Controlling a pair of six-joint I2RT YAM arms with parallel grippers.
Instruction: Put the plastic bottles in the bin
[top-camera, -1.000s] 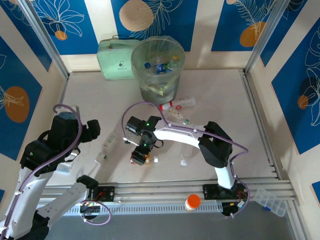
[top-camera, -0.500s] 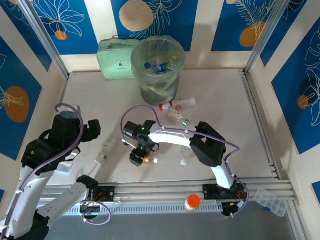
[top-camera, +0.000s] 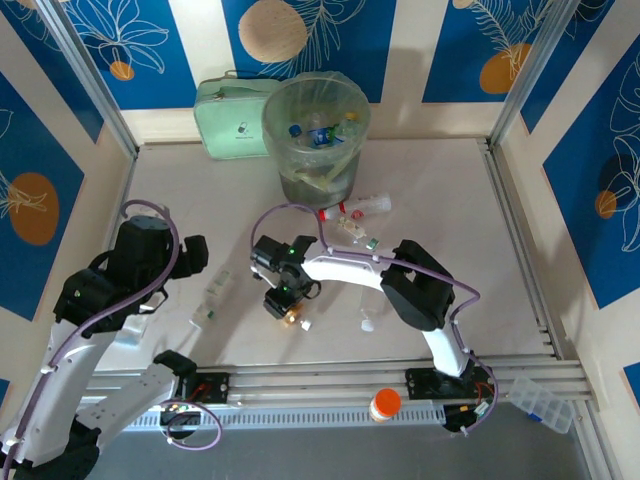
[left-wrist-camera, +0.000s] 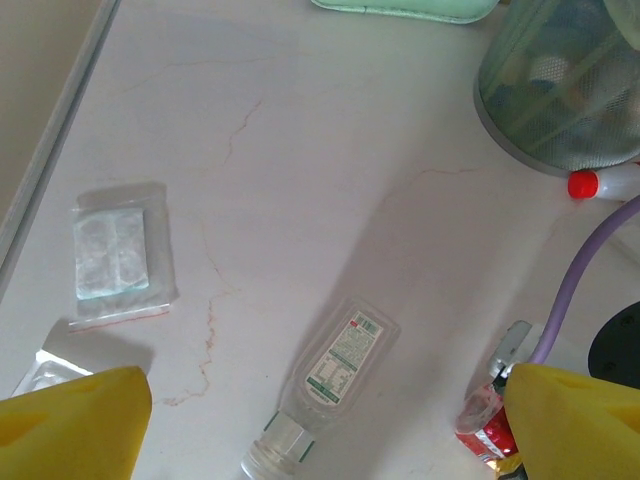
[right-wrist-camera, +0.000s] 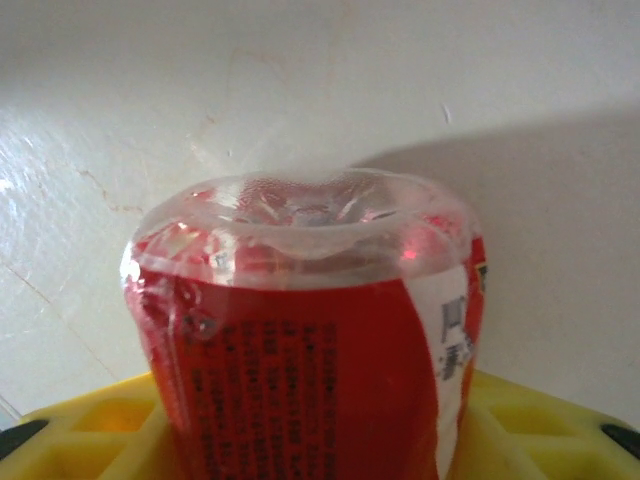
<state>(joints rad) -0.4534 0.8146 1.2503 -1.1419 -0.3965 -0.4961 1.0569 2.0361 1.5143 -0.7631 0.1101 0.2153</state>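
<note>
pale table (top-camera: 450, 200); left end effector (left-wrist-camera: 325, 420) wide; right end effector (right-wrist-camera: 315, 435) clamps red-labelled bottle (right-wrist-camera: 300, 320)

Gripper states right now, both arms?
Left gripper: open, holding nothing.
Right gripper: closed on the red-labelled bottle.

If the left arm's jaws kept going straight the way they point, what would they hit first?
Probably the clear bottle lying on the table, straight ahead between the open left jaws. Depth is unclear, so possibly bare tabletop beside it.
</note>
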